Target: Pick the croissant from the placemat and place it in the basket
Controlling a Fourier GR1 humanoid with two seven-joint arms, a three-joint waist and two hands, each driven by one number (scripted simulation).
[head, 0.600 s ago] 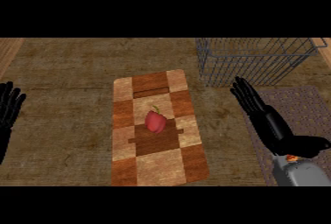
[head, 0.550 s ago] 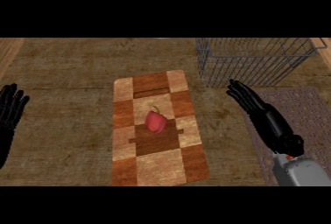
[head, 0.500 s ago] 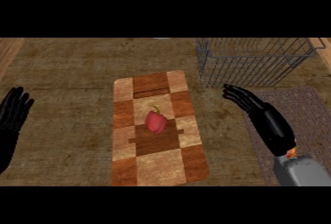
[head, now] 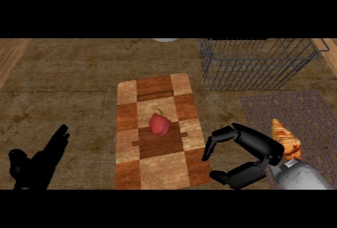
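Note:
The golden croissant [head: 287,138] lies on the grey-brown woven placemat [head: 309,111] at the right, partly behind my right forearm. My right hand [head: 253,147] sits just left of the croissant, between the placemat and the wooden board. Its fingers and thumb are curled into a claw with nothing between them, and it does not touch the croissant. The wire basket [head: 256,67] stands at the back right, beyond the placemat. My left hand [head: 39,162] rests open at the lower left, fingers up.
A checkered wooden board [head: 154,89] lies in the middle of the counter with a red pepper-like vegetable [head: 158,124] on it. A pale round object [head: 164,40] peeks in at the top edge. Wooden strips border the counter at both upper corners.
My right hand has drawn back toward the lower edge and curled its straight fingers, uncovering the croissant. My left hand has shifted inward from the left edge.

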